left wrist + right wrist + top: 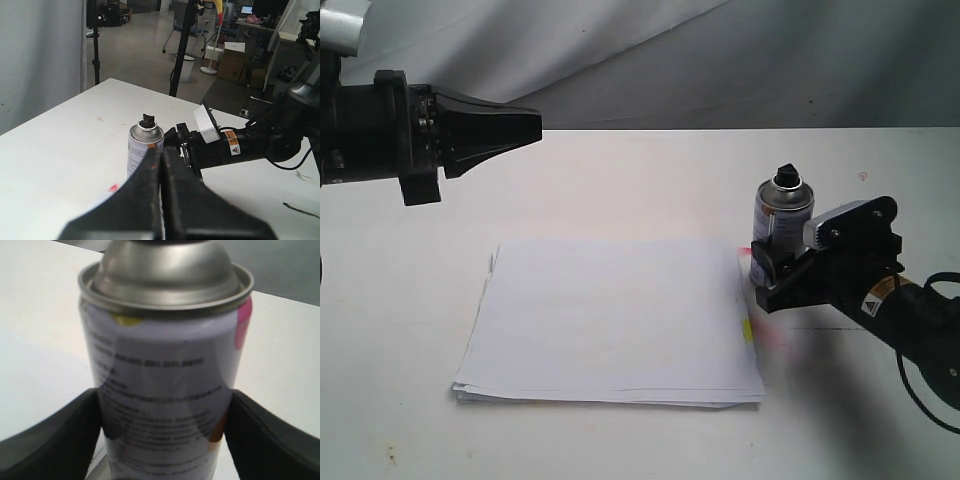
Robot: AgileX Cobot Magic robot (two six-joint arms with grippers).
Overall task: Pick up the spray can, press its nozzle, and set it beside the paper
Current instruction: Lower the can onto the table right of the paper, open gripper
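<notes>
The spray can [782, 215] stands upright just off the right edge of the paper [610, 320], which lies flat mid-table with its yellow tab [747, 328] facing the can. The black nozzle [786, 176] tops the silver dome. My right gripper [770, 270] is shut on the can's lower body; in the right wrist view both fingers press the label's sides [160, 390], and the nozzle is cut off there. My left gripper [535, 125] hangs shut high at the left, holding nothing. The left wrist view shows its shut jaws in front of the can [142, 147].
A pink smear [745, 250] marks the table beside the can. A black cable [930, 390] loops below the right arm near the table's right edge. Grey backdrop cloth hangs behind the table.
</notes>
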